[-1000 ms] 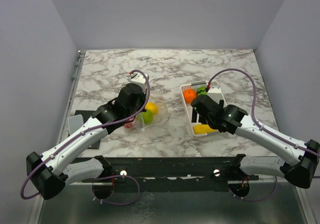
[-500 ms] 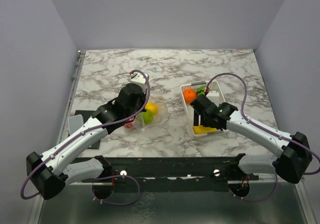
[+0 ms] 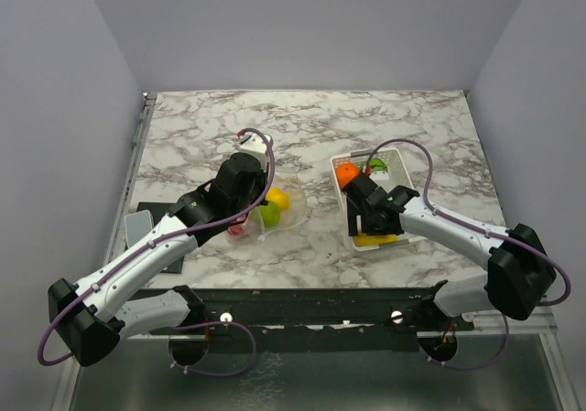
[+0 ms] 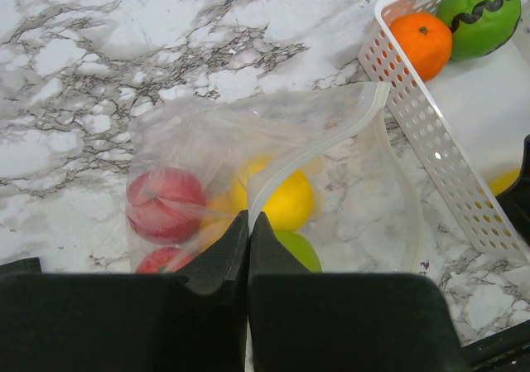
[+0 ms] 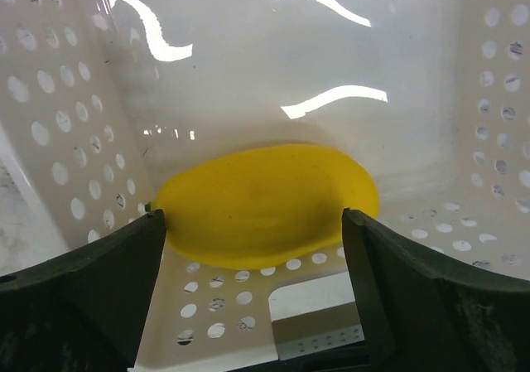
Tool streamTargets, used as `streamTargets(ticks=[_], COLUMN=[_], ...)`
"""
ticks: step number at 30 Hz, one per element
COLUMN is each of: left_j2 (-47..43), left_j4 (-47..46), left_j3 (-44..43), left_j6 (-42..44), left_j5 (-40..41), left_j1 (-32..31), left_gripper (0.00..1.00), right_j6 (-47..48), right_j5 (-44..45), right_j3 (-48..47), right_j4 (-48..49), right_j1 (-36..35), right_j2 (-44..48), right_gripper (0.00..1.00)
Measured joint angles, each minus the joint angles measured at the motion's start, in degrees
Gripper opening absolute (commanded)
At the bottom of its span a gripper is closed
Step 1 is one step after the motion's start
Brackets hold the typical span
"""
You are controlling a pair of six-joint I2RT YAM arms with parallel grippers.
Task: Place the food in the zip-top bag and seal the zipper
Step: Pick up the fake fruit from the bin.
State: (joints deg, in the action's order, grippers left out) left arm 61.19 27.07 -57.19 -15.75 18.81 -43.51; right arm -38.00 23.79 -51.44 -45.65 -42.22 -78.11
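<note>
Left fingers [image 4: 217, 256] clenching bag [image 4: 190, 136] | right fingers [image 5: 99, 272] released, yellow fruit [image 5: 265, 194] between them | you are risking its glossy skin slipping sideways.

The zip-top bag [image 4: 364, 190] is thin, clear, crinkled plastic. The tray [image 5: 248, 57] is glossy white perforated plastic, the yellow food [image 5: 265, 202] smooth, and the table [image 4: 83, 57] smooth and marble-patterned.
</note>
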Motion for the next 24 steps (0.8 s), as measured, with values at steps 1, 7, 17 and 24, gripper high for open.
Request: streamTargets(ticks=[1, 7, 17, 24], left_j2=[0.0, 0.0, 0.0, 0.0], left_j4=[0.0, 0.0, 0.0, 0.0], left_j3=[0.0, 0.0, 0.0, 0.0], left_j6=[0.0, 0.0, 0.0, 0.0], left_j5=[0.0, 0.0, 0.0, 0.0], left_j1=[0.0, 0.0, 0.0, 0.0], left_gripper=[0.00, 0.00, 0.00, 0.00], right_j6=[0.3, 1.2, -0.5, -1.0], right_j5=[-0.3, -0.5, 2.1, 2.5], right_j3=[0.0, 0.0, -0.8, -1.1], right_j4=[0.2, 1.9, 3.6, 4.4], right_j1=[0.2, 1.5, 6.3, 8.9], right_j2=[-0.5, -3.4, -6.5, -6.5], right_gripper=[0.93, 0.93, 0.93, 0.93])
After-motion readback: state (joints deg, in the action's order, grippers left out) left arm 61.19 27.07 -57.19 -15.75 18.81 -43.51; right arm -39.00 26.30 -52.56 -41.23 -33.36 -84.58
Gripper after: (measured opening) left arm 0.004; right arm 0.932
